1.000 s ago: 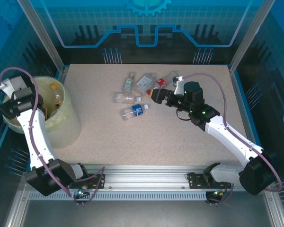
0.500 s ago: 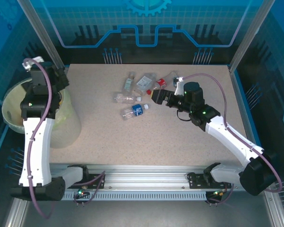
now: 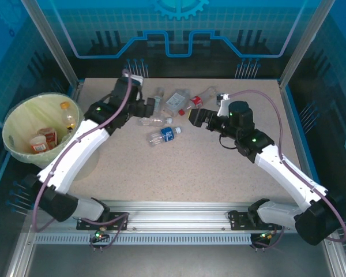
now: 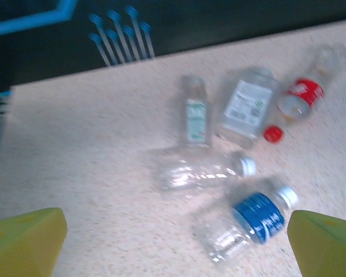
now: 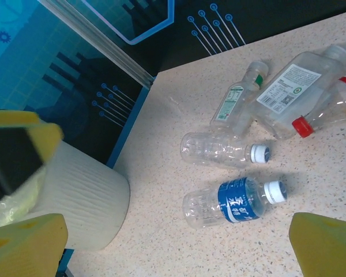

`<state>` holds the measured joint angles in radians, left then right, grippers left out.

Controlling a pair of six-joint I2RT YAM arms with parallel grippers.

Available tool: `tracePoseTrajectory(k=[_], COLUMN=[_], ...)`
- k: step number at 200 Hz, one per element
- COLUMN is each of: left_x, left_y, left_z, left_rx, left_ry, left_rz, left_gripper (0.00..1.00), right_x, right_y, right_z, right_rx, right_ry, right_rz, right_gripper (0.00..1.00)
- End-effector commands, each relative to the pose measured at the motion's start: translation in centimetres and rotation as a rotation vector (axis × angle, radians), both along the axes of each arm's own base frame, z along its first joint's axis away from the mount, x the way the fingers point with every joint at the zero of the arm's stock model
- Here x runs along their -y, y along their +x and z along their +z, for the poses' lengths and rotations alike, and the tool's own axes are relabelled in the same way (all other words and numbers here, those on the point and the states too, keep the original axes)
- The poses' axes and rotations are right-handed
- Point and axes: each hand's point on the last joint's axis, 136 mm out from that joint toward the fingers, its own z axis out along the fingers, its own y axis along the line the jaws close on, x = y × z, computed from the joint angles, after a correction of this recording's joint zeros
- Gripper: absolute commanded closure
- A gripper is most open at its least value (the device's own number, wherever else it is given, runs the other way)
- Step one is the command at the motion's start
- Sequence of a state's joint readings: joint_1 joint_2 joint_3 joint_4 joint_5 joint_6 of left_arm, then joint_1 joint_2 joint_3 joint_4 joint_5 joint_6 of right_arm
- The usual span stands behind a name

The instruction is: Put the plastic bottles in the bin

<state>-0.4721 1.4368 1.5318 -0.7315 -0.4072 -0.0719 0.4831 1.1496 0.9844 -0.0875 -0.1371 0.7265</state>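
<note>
My left gripper (image 4: pixel 173 254) is spread wide and holds nothing. The blue-label bottle (image 4: pixel 251 222) lies just ahead between its fingers, with the clear white-capped bottle (image 4: pixel 202 170) a little beyond. My right gripper (image 5: pixel 173 251) is also fully open and empty, with the same blue-label bottle just in front of it. The bin (image 5: pixel 92 190) stands ahead-left of it, past the bottles, with orange-labelled bottles (image 3: pixel 40 142) inside.

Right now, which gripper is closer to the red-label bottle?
Right. The right gripper sits just beside the red-label bottle; the left gripper is farther off, beside the green-label bottle.
</note>
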Motion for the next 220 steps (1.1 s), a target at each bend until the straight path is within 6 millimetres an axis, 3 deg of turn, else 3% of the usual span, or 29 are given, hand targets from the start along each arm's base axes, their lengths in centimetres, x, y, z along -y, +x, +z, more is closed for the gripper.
tracePoseTrajectory(k=[1, 57, 112, 158, 190, 220], left_x=[3.5, 8.0, 10.4, 11.7, 12.8, 12.0], left_y=[0.1, 0.7, 1.5, 0.7, -0.5, 0.0], left_z=[-3.9, -11.8, -18.3, -22.3, -23.7, -25.7], left_rx=[-0.116, -0.325, -0.508, -0.609, -0.627, -0.61], left_ry=[-0.017, -0.05, -0.032, -0.018, 0.036, 0.187], left_rz=[-0.13, -0.299, -0.386, -0.476, -0.539, -0.51], left_gripper=[0.01, 0.01, 0.01, 0.02, 0.05, 0.09], right_x=[1.2, 2.3, 1.7, 1.9, 2.0, 2.1], right_y=[-0.3, -0.8, -1.2, -1.5, -1.4, -1.3], right_z=[-0.2, -0.4, -0.2, -0.5, -0.5, -0.6], right_rx=[0.029, 0.055, 0.034, 0.025, 0.026, 0.021], right_ry=[-0.046, -0.088, -0.08, -0.087, -0.09, -0.093], right_rz=[-0.025, -0.041, 0.007, 0.007, 0.001, -0.003], right_gripper=[0.0, 0.0, 0.0, 0.0, 0.0, 0.0])
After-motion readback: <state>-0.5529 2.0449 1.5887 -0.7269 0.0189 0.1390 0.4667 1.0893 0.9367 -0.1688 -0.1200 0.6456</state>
